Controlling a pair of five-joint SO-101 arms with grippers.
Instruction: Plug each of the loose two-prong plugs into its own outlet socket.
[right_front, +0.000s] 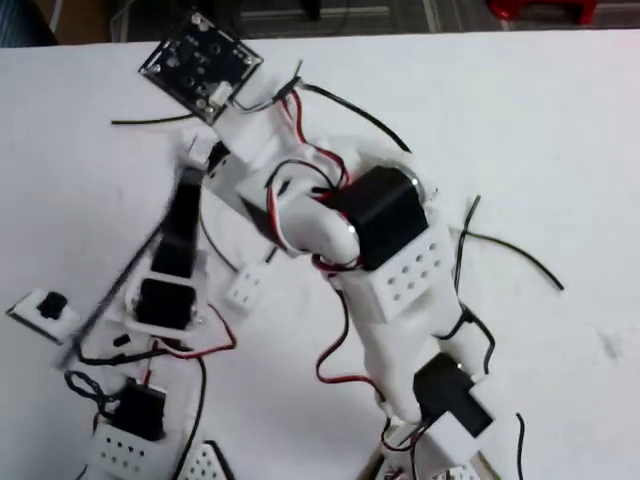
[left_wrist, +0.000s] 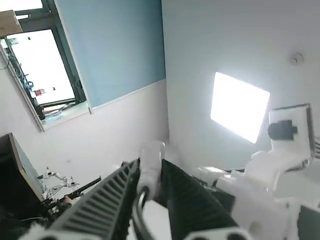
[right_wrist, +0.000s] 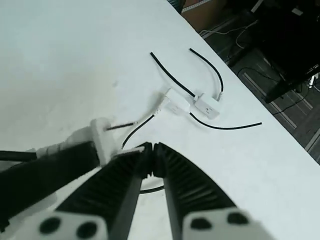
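**Clamped left, open room right**

We see the left gripper (left_wrist: 150, 164) clamped on a white two-prong plug (left_wrist: 151, 152), apart from two white outlet sockets (right_wrist: 197, 104). The right gripper (right_wrist: 152, 150), jaws together, hangs short of those sockets over open white table (right_wrist: 60, 45). Beyond the sockets runs the table's edge.

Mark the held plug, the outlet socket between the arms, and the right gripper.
plug (left_wrist: 150, 159), left wrist view, white body
outlet socket (right_front: 245, 288), high view, top face
right gripper (right_wrist: 152, 149), right wrist view, between fingertips
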